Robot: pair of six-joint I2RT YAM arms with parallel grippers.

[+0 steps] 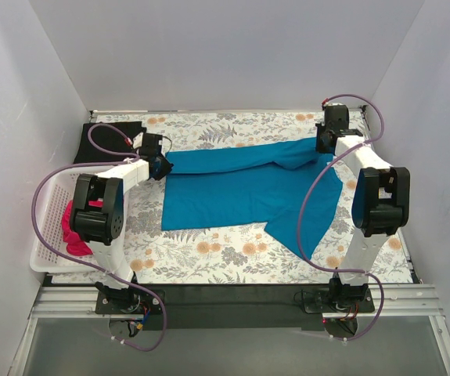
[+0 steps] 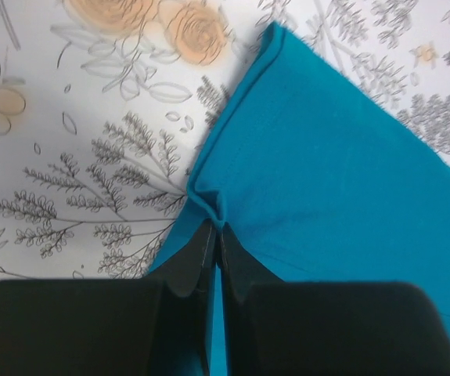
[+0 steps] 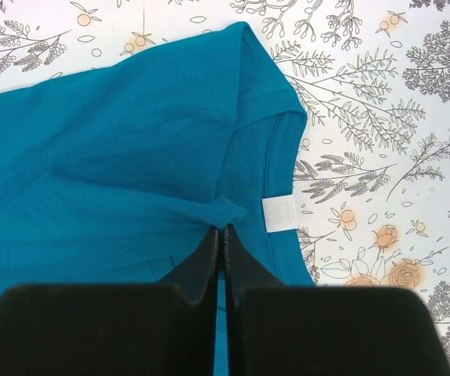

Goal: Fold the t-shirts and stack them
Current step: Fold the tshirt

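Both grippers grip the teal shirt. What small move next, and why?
Likely lay the folded far edge down a little nearward and open both: the left gripper pinches the teal t-shirt at its hem, the right gripper pinches cloth by the collar.

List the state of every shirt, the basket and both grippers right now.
teal shirt: spread on the table, partly folded over, pinched at two spots.
black shirt: lying at the far left corner, no gripper on it.
magenta shirt: bunched in the basket.
basket: at the table's left edge, holding the magenta shirt.
left gripper: shut on the teal shirt's edge.
right gripper: shut on the teal shirt beside the collar.
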